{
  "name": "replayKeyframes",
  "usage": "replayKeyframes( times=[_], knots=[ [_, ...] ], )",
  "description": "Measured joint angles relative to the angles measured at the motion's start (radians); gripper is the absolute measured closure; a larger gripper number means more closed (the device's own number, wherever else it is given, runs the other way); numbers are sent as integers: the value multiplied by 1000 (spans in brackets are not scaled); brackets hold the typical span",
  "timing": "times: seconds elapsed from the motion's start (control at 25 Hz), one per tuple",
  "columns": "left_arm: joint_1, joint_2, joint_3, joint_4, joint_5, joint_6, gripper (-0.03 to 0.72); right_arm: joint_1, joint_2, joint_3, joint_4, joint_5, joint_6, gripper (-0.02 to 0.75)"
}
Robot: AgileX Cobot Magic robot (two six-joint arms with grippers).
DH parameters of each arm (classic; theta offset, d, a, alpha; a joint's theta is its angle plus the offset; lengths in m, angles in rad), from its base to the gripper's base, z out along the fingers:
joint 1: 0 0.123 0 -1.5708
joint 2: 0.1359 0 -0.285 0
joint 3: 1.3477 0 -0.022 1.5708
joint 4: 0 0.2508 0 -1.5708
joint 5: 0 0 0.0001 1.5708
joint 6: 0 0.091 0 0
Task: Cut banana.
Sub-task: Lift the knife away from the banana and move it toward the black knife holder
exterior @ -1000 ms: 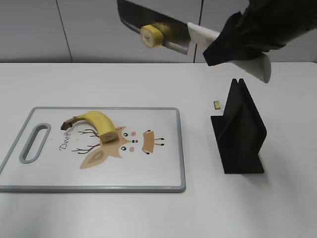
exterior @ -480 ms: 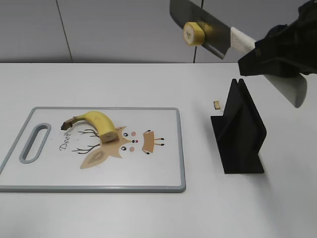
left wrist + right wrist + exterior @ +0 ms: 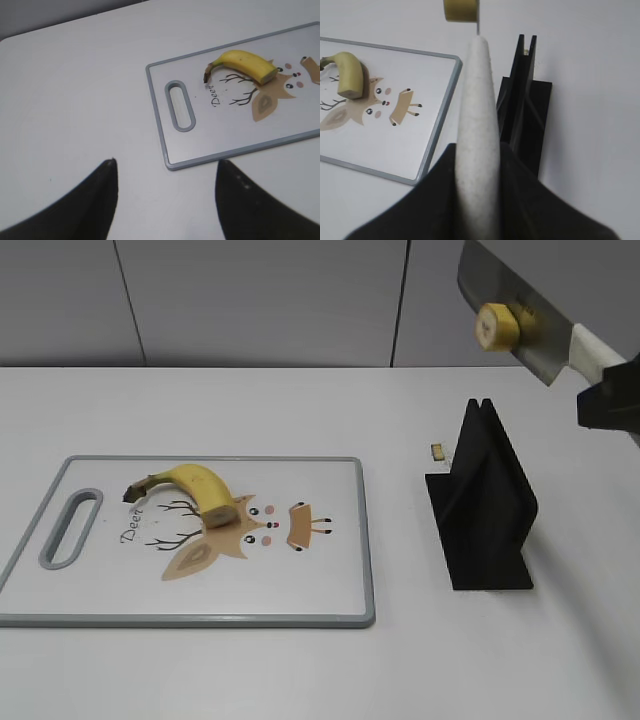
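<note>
The right gripper [image 3: 475, 170], fingers clenching the knife [image 3: 520, 315], should be aligning its blade squarely above the stand [image 3: 482, 502]; left fingers [image 3: 90, 200] are spread empty.

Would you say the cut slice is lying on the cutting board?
No, the slice clings to the raised knife blade, off the cutting board.

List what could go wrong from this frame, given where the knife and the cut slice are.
The banana slice clings to the raised knife blade, so it may drop onto the table or get scraped off if the blade enters the black knife stand. The right gripper holds the white handle only around its middle, so the knife could twist. The banana lies loose on the cutting board.
</note>
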Motion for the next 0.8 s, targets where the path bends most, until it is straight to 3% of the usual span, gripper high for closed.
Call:
replayKeyframes(
  times=[0.48, 0.8],
  knots=[
    [0, -367, 187, -75, 9, 0, 99, 0, 18, 54, -98, 3, 158, 565],
    [0, -387, 211, -74, 30, 0, 99, 0, 113, 54, -101, -7, 164, 565]
  ],
)
